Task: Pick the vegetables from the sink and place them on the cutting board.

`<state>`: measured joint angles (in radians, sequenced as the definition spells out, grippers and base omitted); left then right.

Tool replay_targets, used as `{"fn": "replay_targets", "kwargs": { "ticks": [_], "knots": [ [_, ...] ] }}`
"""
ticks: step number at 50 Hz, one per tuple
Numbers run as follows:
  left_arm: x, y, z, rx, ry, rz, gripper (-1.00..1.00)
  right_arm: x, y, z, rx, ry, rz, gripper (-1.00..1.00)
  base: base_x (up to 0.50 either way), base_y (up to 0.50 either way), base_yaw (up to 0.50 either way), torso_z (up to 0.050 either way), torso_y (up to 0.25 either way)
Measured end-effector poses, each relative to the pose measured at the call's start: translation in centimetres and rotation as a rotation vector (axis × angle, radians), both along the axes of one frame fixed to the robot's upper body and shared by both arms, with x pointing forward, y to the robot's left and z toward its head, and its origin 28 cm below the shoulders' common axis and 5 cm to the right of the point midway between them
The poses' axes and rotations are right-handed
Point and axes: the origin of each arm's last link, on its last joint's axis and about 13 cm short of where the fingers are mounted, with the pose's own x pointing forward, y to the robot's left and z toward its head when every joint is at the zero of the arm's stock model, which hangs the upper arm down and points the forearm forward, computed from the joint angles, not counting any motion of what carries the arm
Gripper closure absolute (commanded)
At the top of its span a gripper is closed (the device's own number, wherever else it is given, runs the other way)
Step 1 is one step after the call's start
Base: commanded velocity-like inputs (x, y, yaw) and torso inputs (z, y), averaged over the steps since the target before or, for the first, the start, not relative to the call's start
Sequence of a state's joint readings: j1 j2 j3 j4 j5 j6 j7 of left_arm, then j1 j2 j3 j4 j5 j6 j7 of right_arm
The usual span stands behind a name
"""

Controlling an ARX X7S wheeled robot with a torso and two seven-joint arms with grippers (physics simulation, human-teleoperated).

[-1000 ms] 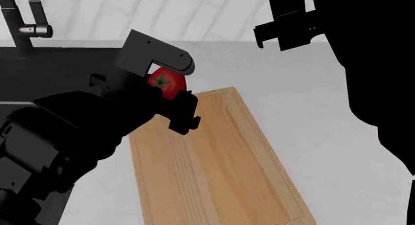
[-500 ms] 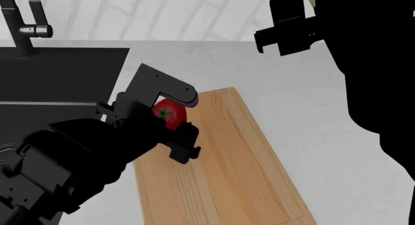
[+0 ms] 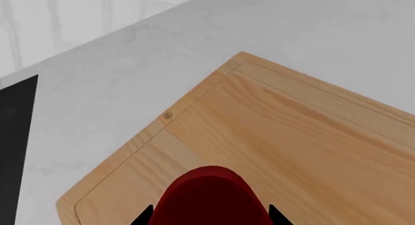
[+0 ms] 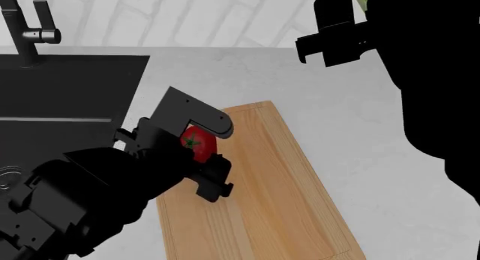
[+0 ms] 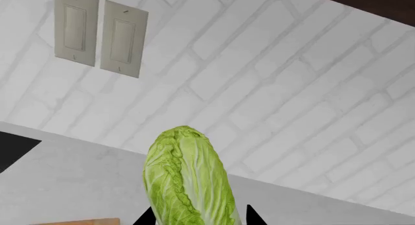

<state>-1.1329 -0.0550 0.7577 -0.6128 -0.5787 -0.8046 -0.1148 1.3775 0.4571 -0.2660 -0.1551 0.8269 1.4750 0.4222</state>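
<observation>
Two vegetables are held. At nine o'clock sits the sink (image 4: 67, 97). The left gripper (image 4: 206, 145) has its jaws clamped on the tomato (image 4: 197, 144) over the cutting board (image 4: 262, 198). At one o'clock, the right gripper's (image 5: 198, 217) jaws hold the napa cabbage (image 5: 186, 179) above the tabletop (image 4: 352, 131).

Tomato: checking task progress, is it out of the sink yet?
Out. The tomato is held in the left gripper above the cutting board, away from the sink.

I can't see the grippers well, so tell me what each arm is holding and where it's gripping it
The left gripper holds the tomato by its sides, above the cutting board. The right gripper holds the napa cabbage by its lower end.
</observation>
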Motion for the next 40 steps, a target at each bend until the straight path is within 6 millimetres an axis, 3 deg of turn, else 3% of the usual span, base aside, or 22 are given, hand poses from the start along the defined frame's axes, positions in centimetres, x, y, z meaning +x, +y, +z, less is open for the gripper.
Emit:
{"fn": "replay_targets", "kwargs": {
  "ticks": [1,2,20,40],
  "knots": [
    [0.0,0.0,0.0,0.001,-0.001,0.000,1.00,0.0,0.0,0.0,0.000,0.000,0.000,1.00,0.00,0.00,0.00,0.000,0.000],
    [0.0,0.0,0.0,0.002,-0.001,0.000,-1.00,0.0,0.0,0.0,0.000,0.000,0.000,1.00,0.00,0.00,0.00,0.000,0.000],
    [-0.2,0.1,0.0,-0.007,-0.005,0.012,-1.00,-0.2,-0.1,-0.2,0.008,0.001,0.000,1.00,0.00,0.00,0.00,0.000,0.000],
    [-0.5,0.4,4.8,-0.081,-0.136,0.022,-1.00,-0.4,-0.1,-0.1,0.011,-0.003,0.005,1.00,0.00,0.00,0.00,0.000,0.000]
  ]
}}
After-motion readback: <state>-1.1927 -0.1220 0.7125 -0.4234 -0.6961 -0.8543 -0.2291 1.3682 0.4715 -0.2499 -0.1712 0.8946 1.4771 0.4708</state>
